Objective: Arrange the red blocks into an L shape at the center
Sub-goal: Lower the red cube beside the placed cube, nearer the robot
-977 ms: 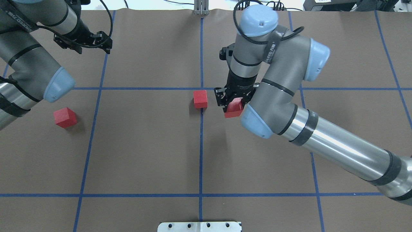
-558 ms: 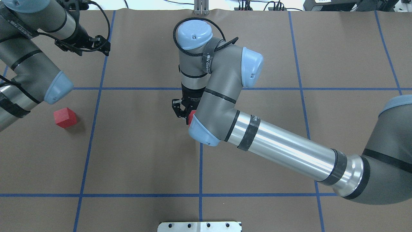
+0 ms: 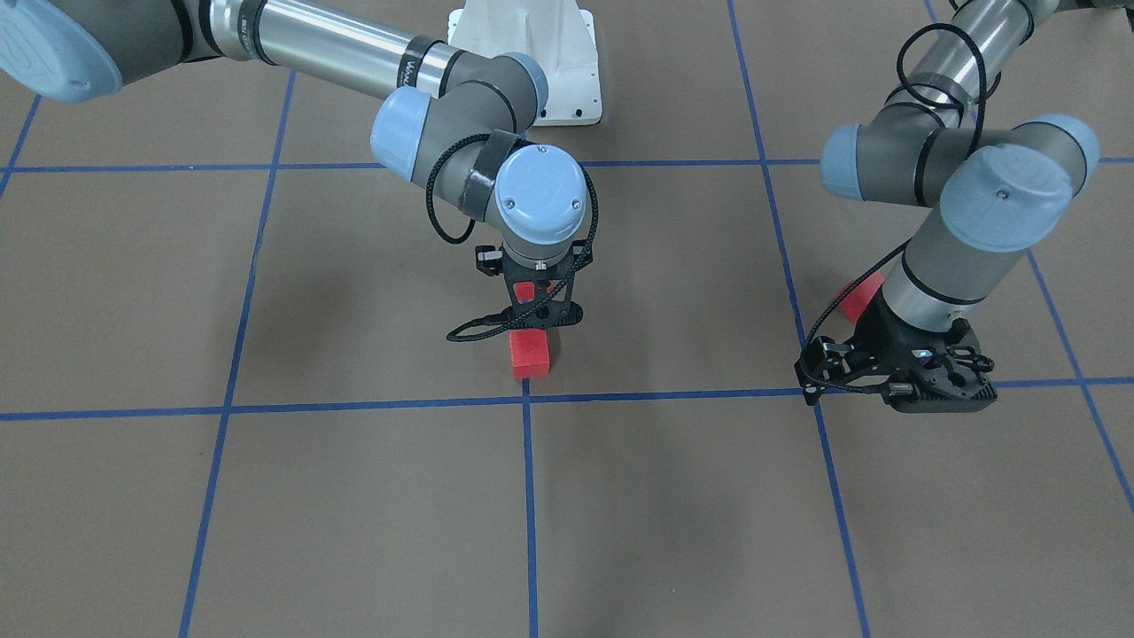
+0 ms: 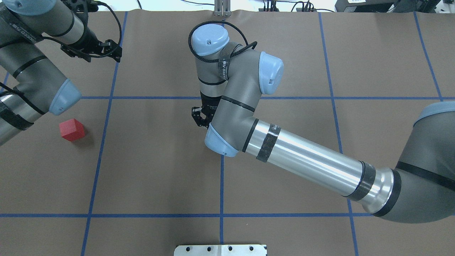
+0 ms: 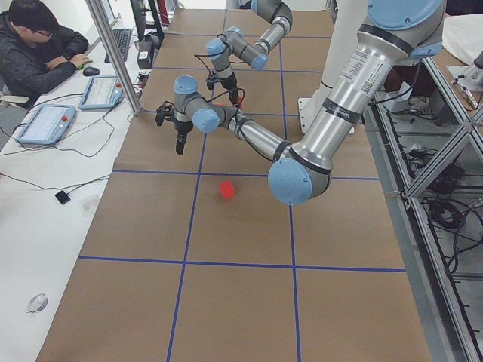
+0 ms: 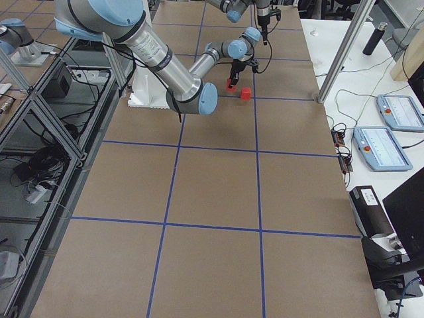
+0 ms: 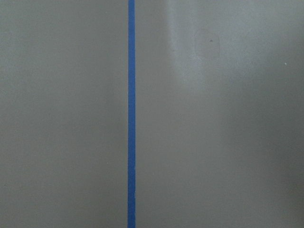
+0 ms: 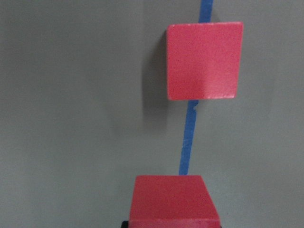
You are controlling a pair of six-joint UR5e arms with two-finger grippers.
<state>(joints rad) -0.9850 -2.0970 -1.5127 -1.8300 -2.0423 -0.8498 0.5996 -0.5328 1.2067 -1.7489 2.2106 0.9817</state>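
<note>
Near the center (image 3: 526,400), right gripper (image 3: 534,317) grasping matte red block (image 8: 173,199), second block (image 8: 204,61) on tape (image 8: 187,142).

The right claw (image 3: 534,306), gripping the held red block (image 8: 173,199), has swung leftward from beside the centre tape line (image 4: 221,185) to above it. In the overhead view its arm (image 4: 305,160) now hides the resting red block (image 8: 204,61).

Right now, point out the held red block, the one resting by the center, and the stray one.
held red block (image 8: 173,199), right wrist view, visible face.
resting red block (image 8: 204,61), right wrist view, top face.
stray red block (image 4: 72,129), overhead view, its middle.
</note>
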